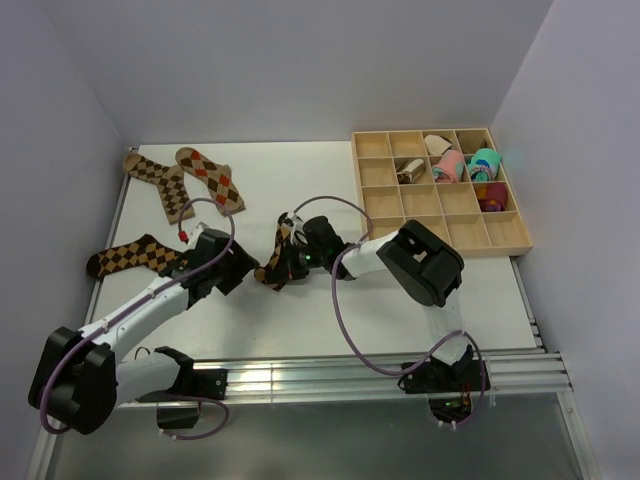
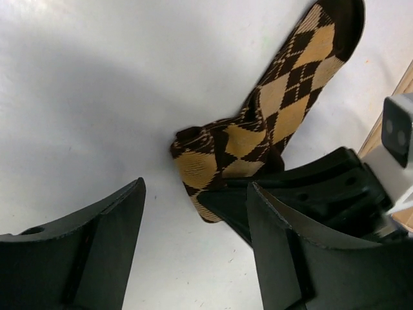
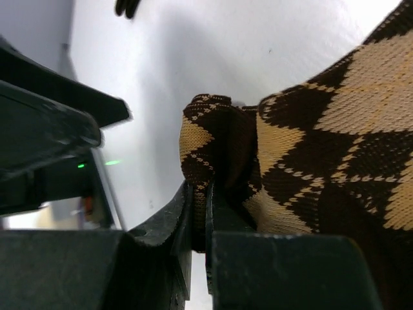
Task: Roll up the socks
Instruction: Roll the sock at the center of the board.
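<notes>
Brown argyle socks point(image 1: 152, 180) point(image 1: 210, 178) point(image 1: 130, 257) point(image 1: 274, 264) count four: right gripper point(image 3: 200, 208) pinches one, left gripper point(image 2: 195, 192) gapes beside it.

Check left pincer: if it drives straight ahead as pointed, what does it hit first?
Likely the folded end of the diamond-patterned sock, just ahead of the open left pincer; the right pincer, shut on that sock, sits close beside. Depth unclear.

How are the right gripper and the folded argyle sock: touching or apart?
Touching. Right wrist view: the right gripper is shut on the folded argyle sock, pinching its edge.
</notes>
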Tool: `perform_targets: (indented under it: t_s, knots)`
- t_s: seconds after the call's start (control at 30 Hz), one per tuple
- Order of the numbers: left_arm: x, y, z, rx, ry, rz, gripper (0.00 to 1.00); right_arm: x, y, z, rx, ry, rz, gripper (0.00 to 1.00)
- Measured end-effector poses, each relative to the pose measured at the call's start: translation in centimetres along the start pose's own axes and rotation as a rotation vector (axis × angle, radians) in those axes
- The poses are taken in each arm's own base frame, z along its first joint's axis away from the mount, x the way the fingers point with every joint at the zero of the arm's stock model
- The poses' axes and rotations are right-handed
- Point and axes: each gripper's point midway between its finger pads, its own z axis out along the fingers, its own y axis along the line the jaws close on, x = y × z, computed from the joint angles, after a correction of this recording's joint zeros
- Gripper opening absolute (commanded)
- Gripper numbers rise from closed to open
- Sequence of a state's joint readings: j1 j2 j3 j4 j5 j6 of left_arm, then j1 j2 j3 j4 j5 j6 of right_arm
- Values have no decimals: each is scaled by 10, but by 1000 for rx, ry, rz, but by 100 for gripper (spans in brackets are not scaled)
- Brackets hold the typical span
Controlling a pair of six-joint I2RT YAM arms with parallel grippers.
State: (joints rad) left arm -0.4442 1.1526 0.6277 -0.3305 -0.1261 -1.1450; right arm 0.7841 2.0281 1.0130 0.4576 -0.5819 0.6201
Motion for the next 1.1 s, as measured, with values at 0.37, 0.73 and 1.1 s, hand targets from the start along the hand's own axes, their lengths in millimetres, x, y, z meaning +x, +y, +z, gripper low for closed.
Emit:
perform_targets:
  t_s: [0.37,0.73,1.1]
  knots:
    - [22,8,6,105,15,-98,70,6,2,-5,-155,8,262,0]
    - [37,19,25,69,53,-113,66,4,1,-8,-200,-9,394,0]
    - [36,9,40,102,42,-136,58,5,0,-6,-206,-7,418,0]
